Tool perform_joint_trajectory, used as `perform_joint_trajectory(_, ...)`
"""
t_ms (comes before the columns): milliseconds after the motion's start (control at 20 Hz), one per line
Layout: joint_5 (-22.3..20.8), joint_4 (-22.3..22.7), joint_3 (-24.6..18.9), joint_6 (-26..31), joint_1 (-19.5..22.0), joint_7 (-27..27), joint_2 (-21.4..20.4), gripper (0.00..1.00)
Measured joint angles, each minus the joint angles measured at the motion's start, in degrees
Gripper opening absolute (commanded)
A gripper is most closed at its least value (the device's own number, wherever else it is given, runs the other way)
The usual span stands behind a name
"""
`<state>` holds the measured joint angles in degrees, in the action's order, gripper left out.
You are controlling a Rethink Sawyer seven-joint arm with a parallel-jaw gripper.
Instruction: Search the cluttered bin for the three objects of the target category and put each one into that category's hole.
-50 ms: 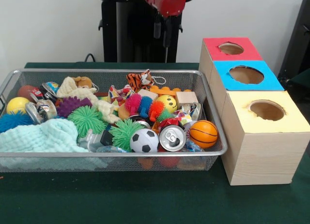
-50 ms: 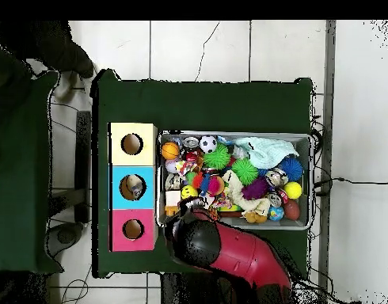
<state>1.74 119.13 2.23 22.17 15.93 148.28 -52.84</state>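
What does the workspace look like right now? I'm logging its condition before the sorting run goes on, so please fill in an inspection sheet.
Surface: green table, bare in front of the bin.
Job's things: wire mesh bin full of toys; three boxes beside it with round holes, red box, blue box, yellow box. Overhead, something lies inside the blue box's hole.
Clutter: soccer ball, basketball, soda can, green spiky ball, tiger toy, pale green cloth.
Gripper: gripper raised above the bin's far edge; state unclear.
Cables: black cable behind the bin.
Surroundings: white wall, tiled floor.
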Motion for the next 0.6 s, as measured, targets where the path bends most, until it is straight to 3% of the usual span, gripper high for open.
perform_joint_trajectory(350, -5.15, 0.11, -5.05, -1.20, 5.39, 0.00, 2.04, 1.00)
perform_joint_trajectory(600, -6.37, -0.44, -6.47, 0.33, 6.18, 0.00, 1.36, 1.00)
